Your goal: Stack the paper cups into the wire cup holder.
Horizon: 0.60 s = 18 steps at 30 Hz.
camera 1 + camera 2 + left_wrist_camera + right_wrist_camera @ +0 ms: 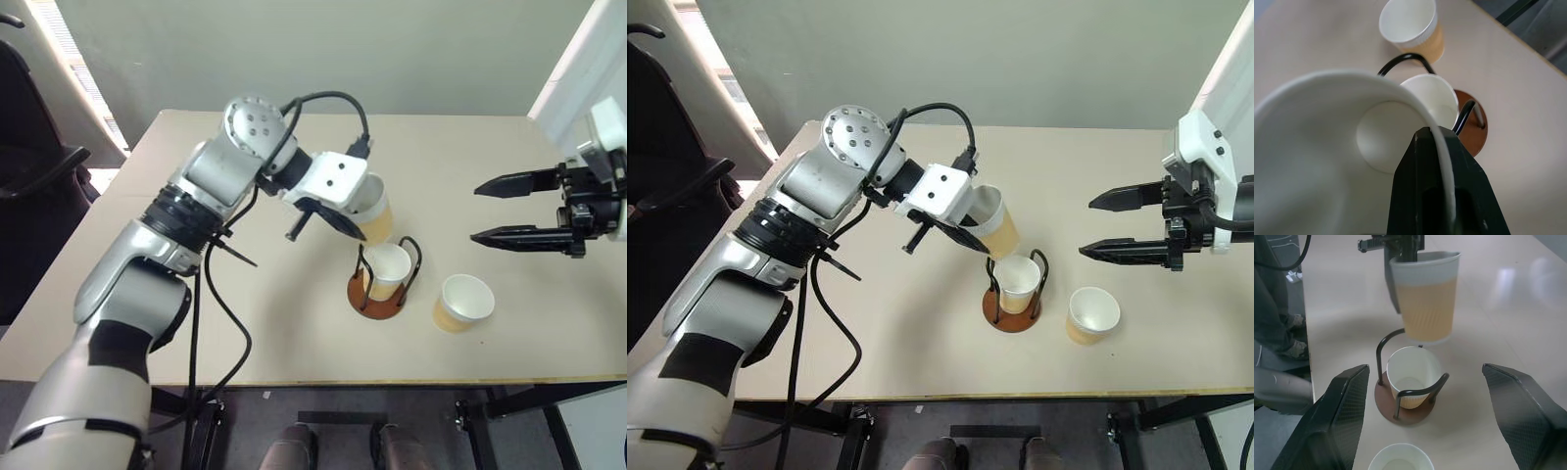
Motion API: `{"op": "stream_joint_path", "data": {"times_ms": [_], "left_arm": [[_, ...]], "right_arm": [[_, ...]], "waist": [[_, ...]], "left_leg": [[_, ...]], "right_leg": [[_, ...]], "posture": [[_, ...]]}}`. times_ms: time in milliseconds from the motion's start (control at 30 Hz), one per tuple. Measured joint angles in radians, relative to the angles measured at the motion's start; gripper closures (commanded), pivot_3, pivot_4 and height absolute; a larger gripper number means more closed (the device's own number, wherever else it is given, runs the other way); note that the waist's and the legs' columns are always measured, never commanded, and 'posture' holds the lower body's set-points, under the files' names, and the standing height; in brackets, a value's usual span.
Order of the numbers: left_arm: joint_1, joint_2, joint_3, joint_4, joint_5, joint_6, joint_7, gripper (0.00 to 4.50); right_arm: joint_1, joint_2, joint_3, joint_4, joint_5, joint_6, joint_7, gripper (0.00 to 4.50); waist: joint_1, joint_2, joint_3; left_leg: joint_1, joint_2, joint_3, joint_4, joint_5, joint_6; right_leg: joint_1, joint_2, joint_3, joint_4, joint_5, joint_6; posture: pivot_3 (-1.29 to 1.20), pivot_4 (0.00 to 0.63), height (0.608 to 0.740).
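Left tool [982, 238] is clamped on the rim of one paper cup [994, 222], held tilted in the air just above and behind the wire cup holder [384, 279]. The holder stands on the bench [294, 333] toward its near edge, about midway along it, with a second cup [387, 269] seated upright inside the hoops. A third cup [462, 303] stands upright just right of the holder, not touching it. Right tool [494, 211] hangs over the right end of the bench, fingers wide apart, gripping nothing.
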Motion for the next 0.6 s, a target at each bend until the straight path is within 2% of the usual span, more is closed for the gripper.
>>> {"op": "stream_joint_path", "data": {"times_ms": [167,600], "left_arm": [[-0.017,-0.034,-0.036,0.039,-0.006,-0.018,0.000,4.48],[-0.027,-0.044,-0.143,0.044,-0.037,-0.076,-0.001,4.48]], "right_arm": [[0.021,-0.001,-0.009,-0.008,0.006,0.000,-0.013,0.67],[0.069,-0.010,-0.052,-0.043,0.025,0.011,-0.047,0.67]], "waist": [[0.002,0.000,0.000],[0.005,0.000,0.000]], "left_leg": [[-0.001,0.000,0.001,0.006,-0.002,0.001],[-0.001,0.000,0.001,0.006,-0.005,0.000]], "right_leg": [[0.001,0.000,0.000,0.000,-0.001,0.002],[0.002,0.000,0.001,0.000,-0.002,0.004]], "posture": [[0.00,0.150,0.740],[0.00,0.150,0.740]]}}
